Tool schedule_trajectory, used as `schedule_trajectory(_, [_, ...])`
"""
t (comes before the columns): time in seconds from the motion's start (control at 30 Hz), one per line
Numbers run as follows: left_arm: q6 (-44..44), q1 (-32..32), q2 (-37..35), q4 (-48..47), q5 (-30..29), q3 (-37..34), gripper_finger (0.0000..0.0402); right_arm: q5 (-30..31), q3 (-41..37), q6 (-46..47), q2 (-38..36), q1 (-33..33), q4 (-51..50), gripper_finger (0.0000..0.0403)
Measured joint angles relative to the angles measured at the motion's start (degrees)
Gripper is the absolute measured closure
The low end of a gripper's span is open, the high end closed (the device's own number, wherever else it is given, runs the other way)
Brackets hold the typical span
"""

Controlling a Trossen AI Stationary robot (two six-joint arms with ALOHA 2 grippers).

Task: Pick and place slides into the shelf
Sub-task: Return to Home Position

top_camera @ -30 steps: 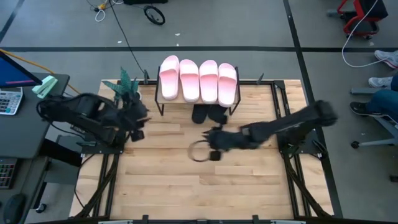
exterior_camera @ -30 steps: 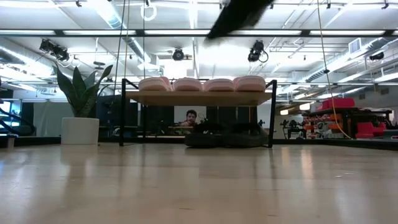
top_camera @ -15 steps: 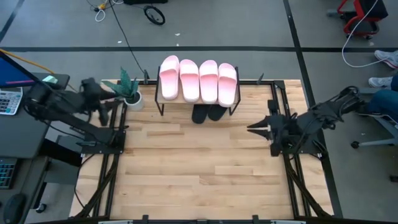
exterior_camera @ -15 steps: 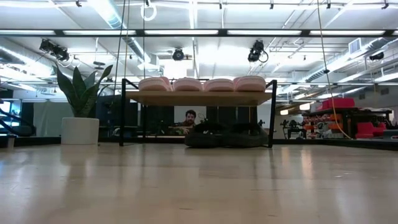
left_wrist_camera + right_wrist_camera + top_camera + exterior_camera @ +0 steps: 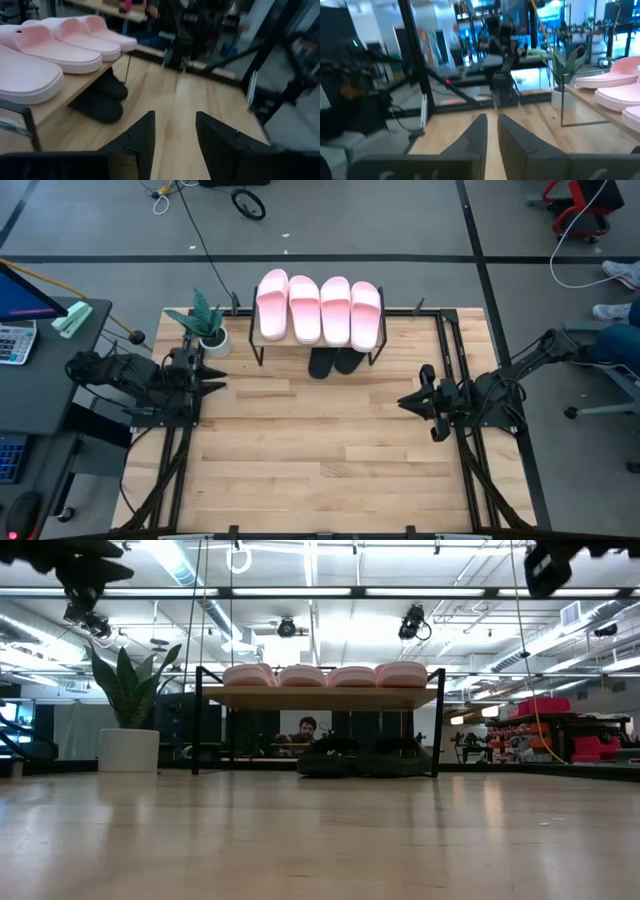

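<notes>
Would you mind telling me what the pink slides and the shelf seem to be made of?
The pink slides look like moulded foam or rubber: matte, thick, seamless. The shelf's top board looks like pale wood, and its legs like thin black metal wire, probably.

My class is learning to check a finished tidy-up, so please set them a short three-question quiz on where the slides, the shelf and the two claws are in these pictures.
1. Multiple choice: how many pink slides lie on top of the shelf? A two; B four; C six.
2. True or false: the left claw and the right claw sit at opposite side edges of the table, touching no slide.
3. Fill in: the two black slides lie ___ the shelf.
Key: 1 B; 2 true; 3 under.
</notes>
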Motion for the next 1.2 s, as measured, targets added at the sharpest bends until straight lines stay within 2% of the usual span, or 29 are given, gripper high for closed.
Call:
schedule_trajectory(0.13, [-0.4, 0.0, -6.4, 4.4, 0.0, -6.6, 0.0261, -0.4, -7.3, -0.1, -5.7, 0.0, 6.4, 0.0352])
schedule_trajectory(0.23, [-1.5, 0.0, -10.0, 5.1, -0.1, -10.3, 0.0264, -0.4, -10.4, 0.4, -8.8, -0.1, 6.5, 0.0353])
schedule_trajectory(0.5, [-2.9, 0.2, -9.9, 7.9, -0.1, -14.2, 0.0254, 0.3, -15.2, 0.6, -14.9, -0.1, 7.3, 0.0352])
schedule_trajectory(0.7, [-3.7, 0.2, -9.9, 10.3, 0.0, -16.3, 0.0248, 2.2, -20.3, 2.1, -16.3, -0.1, 10.9, 0.0352])
schedule_trajectory(1.2, [-7.5, 0.2, -9.8, 10.6, -0.1, -23.0, 0.0263, 3.5, -20.6, 1.6, -16.6, -0.1, 7.7, 0.0352])
